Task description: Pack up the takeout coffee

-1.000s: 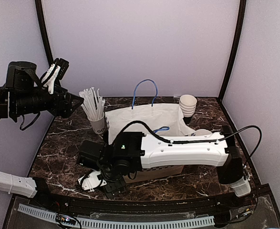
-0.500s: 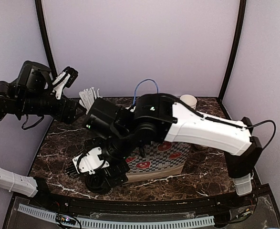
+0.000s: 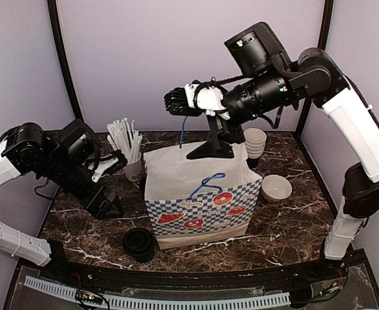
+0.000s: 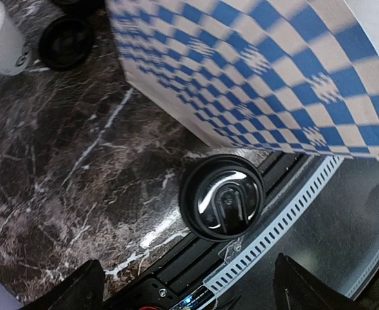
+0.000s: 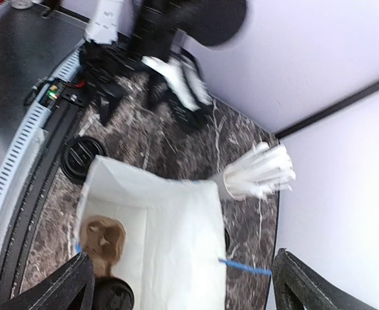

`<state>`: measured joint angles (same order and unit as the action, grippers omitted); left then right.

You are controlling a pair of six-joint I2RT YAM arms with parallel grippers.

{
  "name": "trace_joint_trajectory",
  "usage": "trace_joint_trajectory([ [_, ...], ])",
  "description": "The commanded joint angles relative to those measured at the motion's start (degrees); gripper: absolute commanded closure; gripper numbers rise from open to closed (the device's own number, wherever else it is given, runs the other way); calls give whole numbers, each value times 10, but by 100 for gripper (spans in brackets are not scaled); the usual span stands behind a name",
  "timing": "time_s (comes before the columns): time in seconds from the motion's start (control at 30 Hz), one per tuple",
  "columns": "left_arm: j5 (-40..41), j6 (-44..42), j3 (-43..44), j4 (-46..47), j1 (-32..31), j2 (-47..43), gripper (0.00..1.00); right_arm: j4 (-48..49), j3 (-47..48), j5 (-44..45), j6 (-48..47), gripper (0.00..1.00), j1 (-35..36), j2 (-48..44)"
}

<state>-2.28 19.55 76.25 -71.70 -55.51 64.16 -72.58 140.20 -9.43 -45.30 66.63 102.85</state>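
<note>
Up goes the right gripper [image 3: 213, 147], now open above the bag [image 3: 202, 194]. Left gripper [image 3: 108, 205], open too, aims at the lidded cup [image 4: 221, 201] just ahead; next it likely must drop and squeeze.

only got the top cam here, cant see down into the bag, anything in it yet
observer: yes. The right wrist view looks straight down into the bag. A brown cardboard carrier lies inside, and a round black lid shows next to it.
operator: and the black thing by the front rail, is that cup lidded
observer: yes. The left wrist view shows that black cup upright with its lid on, standing apart from the bag.
operator: is the left gripper open
observer: yes. In its own wrist view the left gripper is wide open above the cup, touching nothing.
</note>
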Motion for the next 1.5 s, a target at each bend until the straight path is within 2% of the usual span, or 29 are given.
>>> trace_joint_trajectory([
  [0.0,-15,-42,-44,67,-80,15,6,15,-46,-4,13,3,-101,-35],
  [0.2,-6,-100,-84,137,-131,50,5,26,-134,-56,26,4,-223,-84],
  [0.5,0,-109,-108,147,-136,86,3,96,-265,-52,40,3,-266,-150],
  [0.6,37,-91,-97,130,-136,88,5,97,-265,-58,45,3,-273,-148],
  [0.8,62,-81,-92,182,-136,-15,3,99,-253,-94,63,4,-275,-137],
  [0.9,82,-61,-100,179,-136,-48,3,90,-242,-120,78,4,-275,-117],
  [1.27,127,-5,-122,166,-136,-69,4,14,-215,-195,63,10,-266,-36],
  [1.47,145,-4,-128,179,-136,-75,3,51,-208,-210,91,19,-258,-3],
])
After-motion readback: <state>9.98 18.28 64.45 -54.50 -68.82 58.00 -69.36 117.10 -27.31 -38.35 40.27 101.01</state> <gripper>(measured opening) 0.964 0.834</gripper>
